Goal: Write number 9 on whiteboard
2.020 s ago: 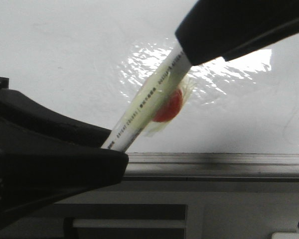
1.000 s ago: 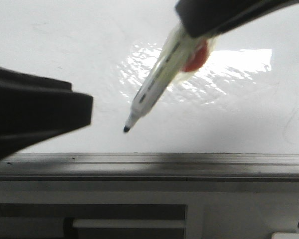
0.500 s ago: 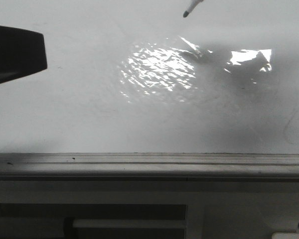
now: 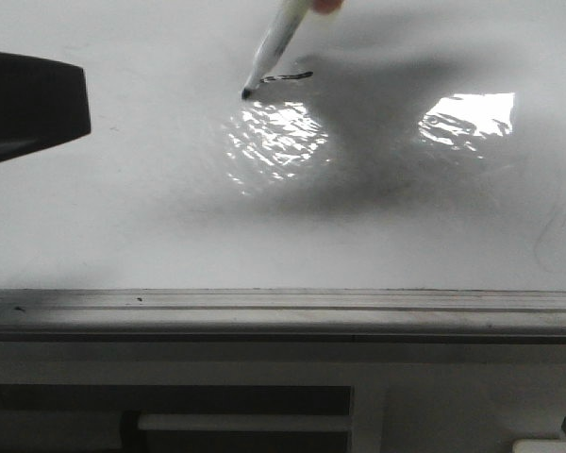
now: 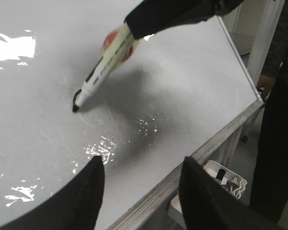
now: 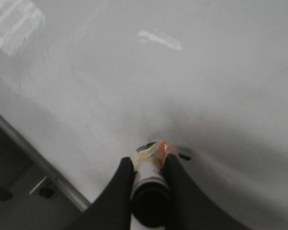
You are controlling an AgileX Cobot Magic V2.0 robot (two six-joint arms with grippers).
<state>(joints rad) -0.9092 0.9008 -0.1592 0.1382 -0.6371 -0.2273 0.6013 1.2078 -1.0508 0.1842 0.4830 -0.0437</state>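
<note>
Whiteboard (image 4: 123,208) bare toward grey rail (image 4: 283,307) — marker (image 5: 103,72) tip touching, right jaws clamping it, left jaws parted

My right gripper (image 6: 149,175) is cut off above the marker (image 4: 281,36) in the front view. In my right wrist view, the marker hides part of a short ink stroke, and the whiteboard (image 6: 192,72) is blurred.
</note>
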